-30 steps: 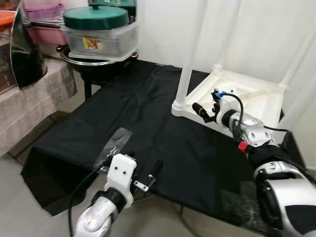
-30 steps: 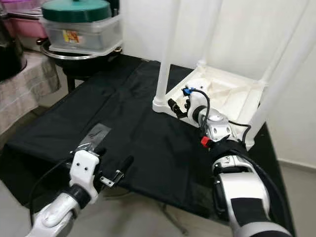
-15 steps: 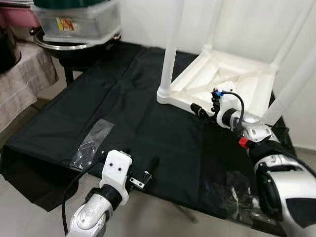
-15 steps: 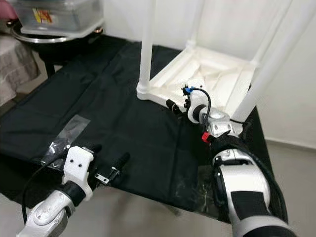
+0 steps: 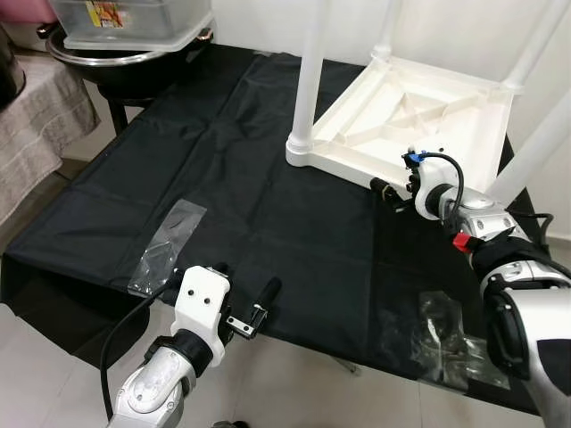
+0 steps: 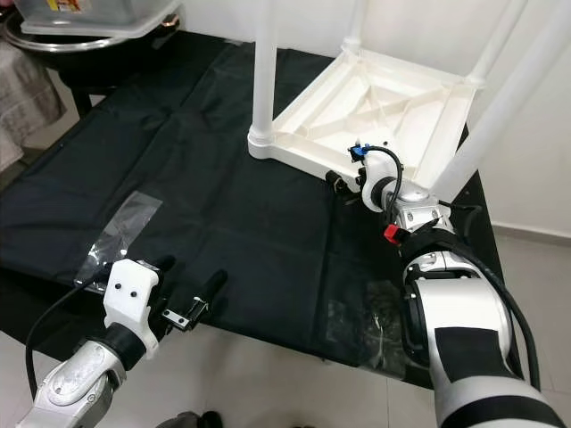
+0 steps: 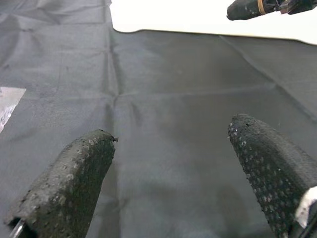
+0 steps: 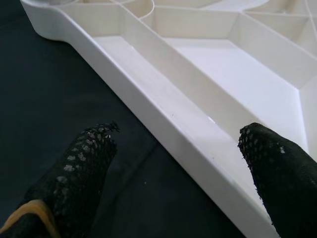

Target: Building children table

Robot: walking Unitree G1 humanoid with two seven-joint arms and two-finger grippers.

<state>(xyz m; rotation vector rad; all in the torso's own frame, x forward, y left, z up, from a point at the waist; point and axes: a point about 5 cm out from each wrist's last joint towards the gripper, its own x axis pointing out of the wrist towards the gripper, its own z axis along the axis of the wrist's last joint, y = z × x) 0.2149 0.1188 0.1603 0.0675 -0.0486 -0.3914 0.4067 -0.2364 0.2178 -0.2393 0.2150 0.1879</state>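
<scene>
Right hand [image 5: 385,189] spread, straddling near edge of upturned children table [image 5: 419,111] just ahead; left hand [image 5: 245,299] spread, well apart.

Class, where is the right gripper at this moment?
The right gripper is open at the near edge of the upturned white table, over the black cloth, on the robot's right.

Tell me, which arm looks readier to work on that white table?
The right. Its pincer is open at the upside-down table's edge, one finger on either side. The left pincer is open over bare black cloth, well away from it.
</scene>
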